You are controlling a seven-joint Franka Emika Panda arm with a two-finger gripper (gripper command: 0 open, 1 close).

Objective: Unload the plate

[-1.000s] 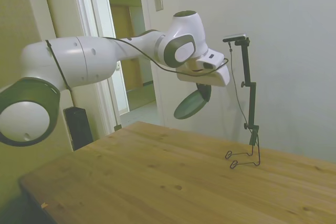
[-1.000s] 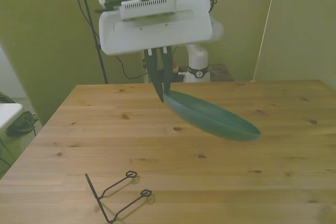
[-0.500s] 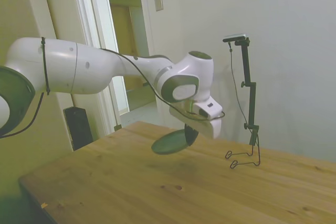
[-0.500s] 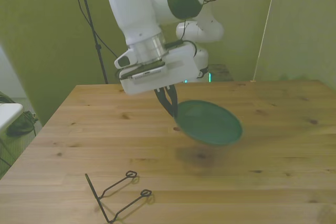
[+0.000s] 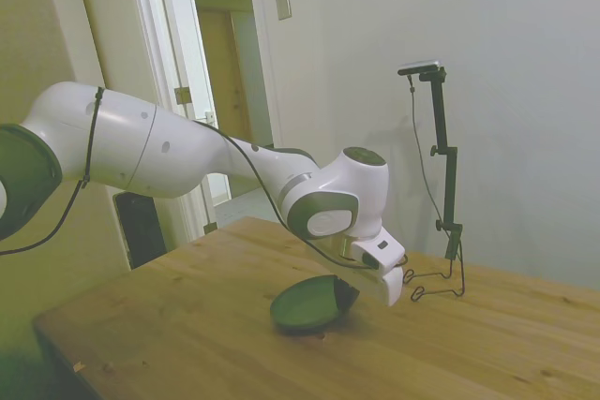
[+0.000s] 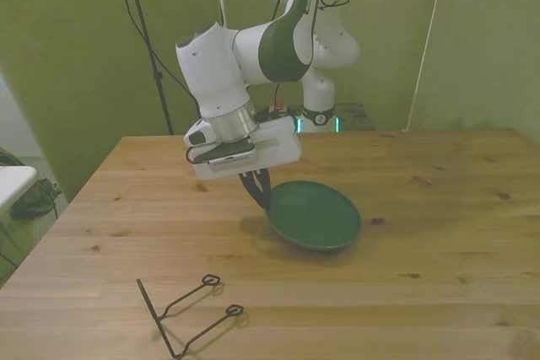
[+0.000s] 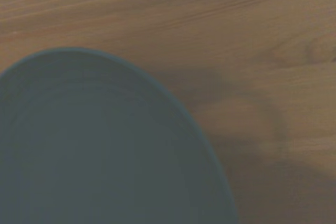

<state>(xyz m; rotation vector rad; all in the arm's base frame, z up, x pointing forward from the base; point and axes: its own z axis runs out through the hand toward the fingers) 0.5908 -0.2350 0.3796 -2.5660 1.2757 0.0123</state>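
The dark green plate [image 6: 315, 214] hangs just above the wooden table [image 6: 439, 208] near its middle, tilted, with its low edge close to or touching the wood. My gripper [image 6: 261, 197] is shut on the plate's rim on the side toward the front view's left. In the side view the plate [image 5: 306, 305] sits low under the wrist and the gripper [image 5: 345, 295] holds its right rim. The plate's blurred inside [image 7: 100, 150] fills much of the wrist view, with bare wood beyond it.
A thin black wire stand [image 6: 187, 312] lies on the table near the front view's lower left; in the side view the wire stand [image 5: 434, 283] is at the table's far side. The table edge [image 5: 66, 348] runs close to the doorway side.
The arm has come down with the plate, from high above the table to just over the wood. The plate has tipped from steep to nearly flat.
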